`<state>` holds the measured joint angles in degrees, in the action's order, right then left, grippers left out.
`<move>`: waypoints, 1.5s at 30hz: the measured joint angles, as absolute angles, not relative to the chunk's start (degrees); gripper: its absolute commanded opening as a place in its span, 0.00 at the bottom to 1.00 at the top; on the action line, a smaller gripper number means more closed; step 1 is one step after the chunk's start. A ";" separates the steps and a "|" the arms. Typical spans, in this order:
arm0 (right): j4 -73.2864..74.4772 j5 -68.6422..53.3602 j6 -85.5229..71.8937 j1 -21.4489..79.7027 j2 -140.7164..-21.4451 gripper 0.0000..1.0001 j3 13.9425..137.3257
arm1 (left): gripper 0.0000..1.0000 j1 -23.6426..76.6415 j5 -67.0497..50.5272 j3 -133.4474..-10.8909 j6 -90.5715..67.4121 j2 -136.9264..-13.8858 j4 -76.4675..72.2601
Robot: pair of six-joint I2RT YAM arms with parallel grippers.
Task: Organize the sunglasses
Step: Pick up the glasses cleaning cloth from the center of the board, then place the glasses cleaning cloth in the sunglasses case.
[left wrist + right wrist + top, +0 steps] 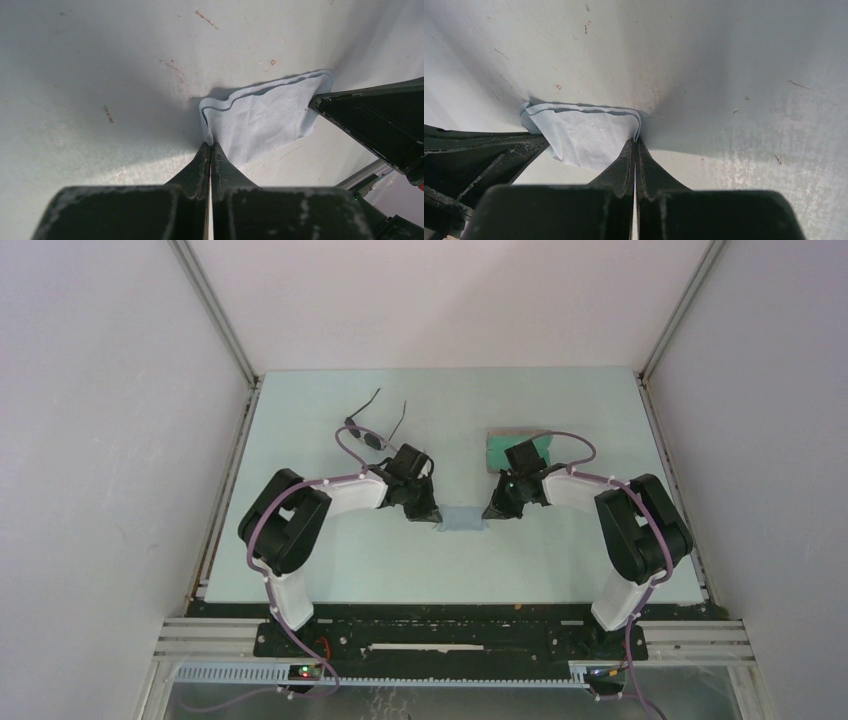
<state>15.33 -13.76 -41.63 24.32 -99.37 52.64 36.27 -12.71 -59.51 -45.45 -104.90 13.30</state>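
The sunglasses (372, 430), thin black wire frame with dark lenses and long temple arms, lie open on the table at the back left, behind my left arm. A folded light blue cloth (461, 519) lies at the table's middle. My left gripper (431, 517) is shut on the cloth's left edge (209, 131). My right gripper (490, 513) is shut on the cloth's right edge (638, 131). The cloth (265, 117) stretches between the two grippers, also in the right wrist view (584, 135). The sunglasses do not show in either wrist view.
The grey case with green lining (520, 449) lies open at the back right, partly hidden by my right arm. Metal rails border the table (330, 560) left and right. The opposite gripper shows in each wrist view (380, 125) (474, 155).
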 measured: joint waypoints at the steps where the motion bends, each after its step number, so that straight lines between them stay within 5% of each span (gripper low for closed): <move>1: 15.59 -13.61 -41.63 24.36 -99.42 0.00 52.84 | 0.00 36.36 -12.84 -59.51 -45.43 -104.92 13.17; 15: 22.37 -5.06 -38.83 23.40 -96.79 0.00 54.06 | 0.00 38.00 -14.33 -65.14 -45.43 -106.65 14.85; 45: 24.51 1.28 -34.92 9.45 -98.24 0.00 71.59 | 0.00 38.44 -19.84 -109.40 -44.58 -130.89 16.23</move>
